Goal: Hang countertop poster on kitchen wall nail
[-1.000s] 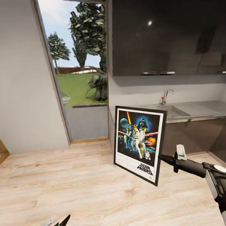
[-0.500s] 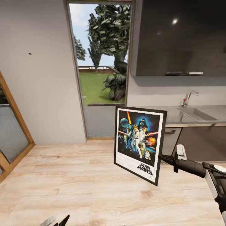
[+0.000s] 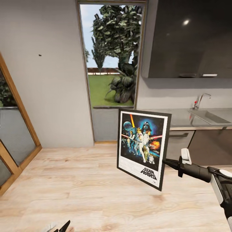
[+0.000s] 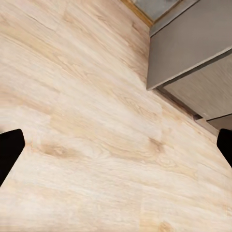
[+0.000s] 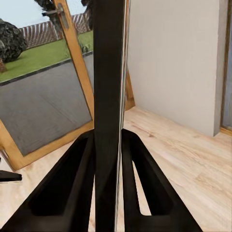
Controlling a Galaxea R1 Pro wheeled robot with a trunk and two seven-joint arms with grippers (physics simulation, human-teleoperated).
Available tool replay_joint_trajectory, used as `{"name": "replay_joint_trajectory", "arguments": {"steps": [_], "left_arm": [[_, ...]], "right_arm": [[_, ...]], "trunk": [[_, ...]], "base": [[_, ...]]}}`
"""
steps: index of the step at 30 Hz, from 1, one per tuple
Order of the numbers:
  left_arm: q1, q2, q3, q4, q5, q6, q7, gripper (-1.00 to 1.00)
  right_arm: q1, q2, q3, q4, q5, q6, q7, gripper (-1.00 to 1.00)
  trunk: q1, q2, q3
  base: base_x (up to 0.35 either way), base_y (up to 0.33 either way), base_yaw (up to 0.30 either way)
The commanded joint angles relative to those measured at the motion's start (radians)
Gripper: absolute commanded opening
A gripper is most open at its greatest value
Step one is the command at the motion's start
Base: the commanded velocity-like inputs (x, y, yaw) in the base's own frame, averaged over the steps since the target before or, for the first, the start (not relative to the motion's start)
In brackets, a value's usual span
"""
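- Currently the right gripper (image 3: 168, 162) is holding the poster (image 3: 143, 146) by its right edge, out in front of the robot and clear of the floor (image 3: 96, 187), picture side facing the head camera.
- From the right wrist, both fingers (image 5: 72, 179) are pressing flat against the poster's (image 5: 108, 96) edge, one on each face: jaws clamped on the frame (a thin rigid board, so an edge pinch is about the only workable hold).
- Poster is hanging nearly upright, slightly tilted; judging that this is keeping it ready to go flat against a wall.
- Left gripper (image 3: 62, 227) is sitting low at the frame's bottom, jaws apart and holding nothing, looking down at bare floor (image 4: 96, 121).
- A small dark mark on the grey wall (image 3: 40, 55) is showing, possibly a nail (too small to confirm).
- Countertop (image 3: 180, 117) with sink is lying behind the poster; pickup is done, hanging is not yet.
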Motion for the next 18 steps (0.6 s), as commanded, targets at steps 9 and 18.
{"name": "replay_joint_trajectory", "arguments": {"steps": [9,18], "left_arm": [[-0.001,0.043,-0.016,-0.036,0.007,-0.004,0.223,1.0],[-0.001,0.048,-0.013,-0.046,0.007,-0.005,0.252,1.0]], "right_arm": [[-0.001,0.022,0.0,-0.001,-0.003,0.013,0.002,-1.0],[-0.001,0.024,0.001,-0.001,0.018,0.013,0.001,-1.0]], "trunk": [[0.001,-0.002,-0.002],[0.001,-0.002,-0.002]], "base": [[0.045,0.294,0.004],[0.121,0.136,0.21]]}}
